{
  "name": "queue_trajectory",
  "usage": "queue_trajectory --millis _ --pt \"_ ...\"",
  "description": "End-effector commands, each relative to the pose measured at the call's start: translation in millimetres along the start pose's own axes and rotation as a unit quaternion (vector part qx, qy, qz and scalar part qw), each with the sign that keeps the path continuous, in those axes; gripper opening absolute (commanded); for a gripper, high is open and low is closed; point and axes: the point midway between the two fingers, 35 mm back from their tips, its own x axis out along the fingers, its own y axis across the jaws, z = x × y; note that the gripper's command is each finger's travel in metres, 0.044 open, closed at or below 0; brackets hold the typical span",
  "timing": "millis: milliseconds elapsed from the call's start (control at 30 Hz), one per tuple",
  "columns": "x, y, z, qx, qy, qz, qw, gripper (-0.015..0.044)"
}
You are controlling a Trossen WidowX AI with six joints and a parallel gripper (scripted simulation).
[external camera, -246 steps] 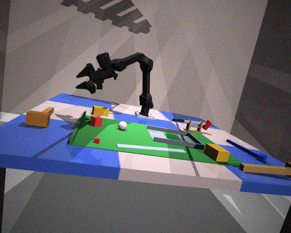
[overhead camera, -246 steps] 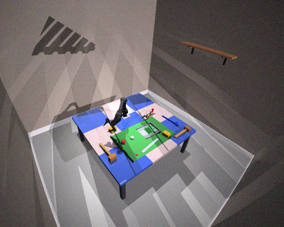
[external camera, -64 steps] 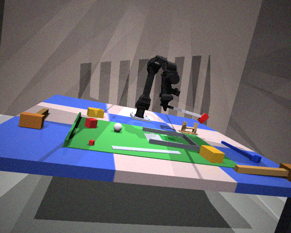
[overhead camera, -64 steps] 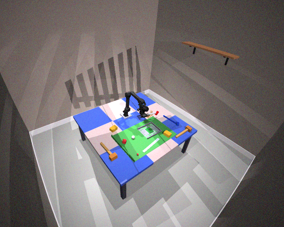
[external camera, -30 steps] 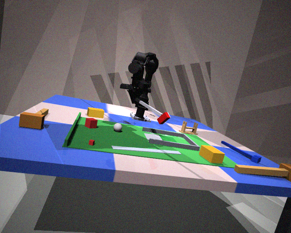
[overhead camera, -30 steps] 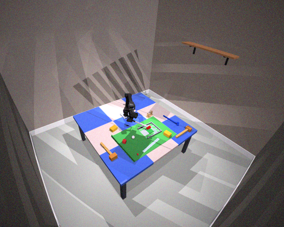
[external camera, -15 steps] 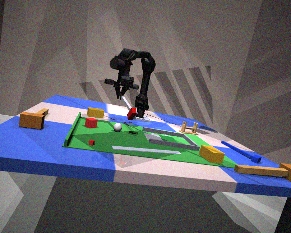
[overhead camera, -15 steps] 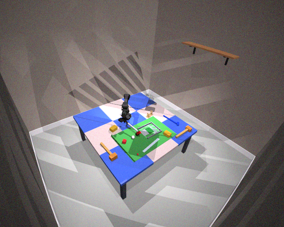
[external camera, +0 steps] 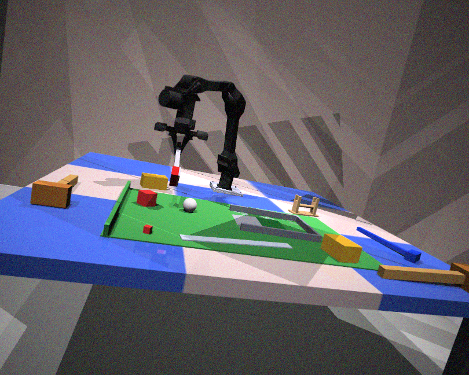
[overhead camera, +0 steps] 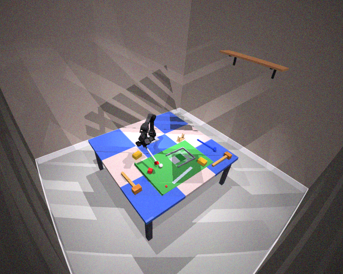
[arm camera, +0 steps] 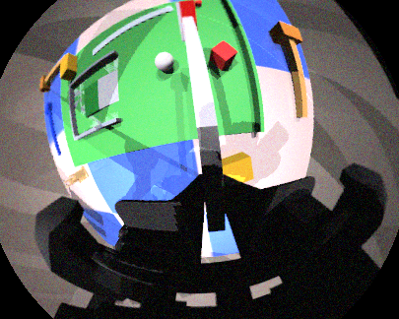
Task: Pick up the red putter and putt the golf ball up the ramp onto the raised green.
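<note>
Fingers (external camera: 179,146) hide putter's (external camera: 175,166) upper shaft from view.

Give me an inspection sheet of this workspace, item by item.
Surface: checkered blue and pale table bearing a green mat.
Job's things: red putter hanging head-down near the golf ball; grey-walled raised green.
Clutter: red cubes, yellow blocks, two wooden mallets, blue putter, small wooden stand.
Gripper: gripper shut on the putter's shaft.
Cables: nothing seen.
Surroundings: wall shelf.
</note>
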Motion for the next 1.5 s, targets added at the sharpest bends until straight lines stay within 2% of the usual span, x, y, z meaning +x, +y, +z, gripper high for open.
queue_trajectory --millis 0,267,967,1467 --pt "6.5 -1.0 0.5 0.003 0.000 0.000 1.000 0.0000" --pt "35.5 -0.6 0.4 0.003 0.000 0.000 1.000 0.0000" --pt "65.6 -0.5 0.4 0.003 0.000 0.000 1.000 0.0000" --pt "65.4 -8.2 0.2 0.002 0.000 0.000 1.000 0.0000"
